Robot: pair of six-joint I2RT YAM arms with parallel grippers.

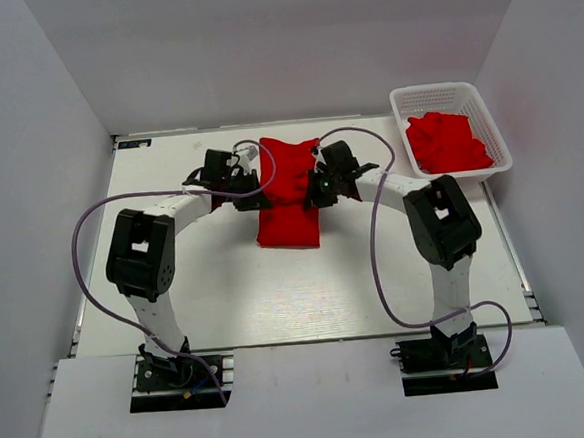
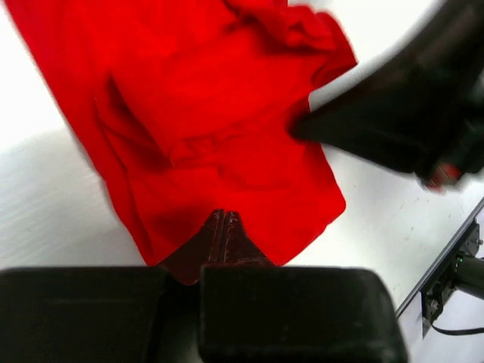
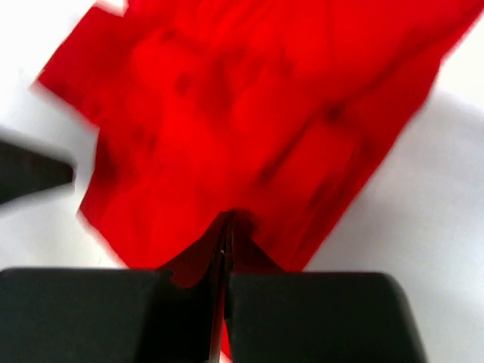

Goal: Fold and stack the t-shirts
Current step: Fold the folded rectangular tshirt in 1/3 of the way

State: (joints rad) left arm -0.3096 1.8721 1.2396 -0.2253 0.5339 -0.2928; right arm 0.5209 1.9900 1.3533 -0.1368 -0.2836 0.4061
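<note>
The top view looks steeply down from above and behind the arm bases at 6 o'clock and takes in the whole bench point(image 1: 227, 294). The wrist views look out past the left gripper point(image 2: 224, 221) and the right gripper point(image 3: 227, 223). Both are very near the t-shirt point(image 1: 288, 194) just 12 o'clock of centre, which all three views share.

Your overhead view's bright, even, soft shadows. Right wrist view motion-blurred; t-shirt point(image 3: 249, 136) beyond the right gripper point(image 3: 224, 227) smears, red oversaturated.
</note>
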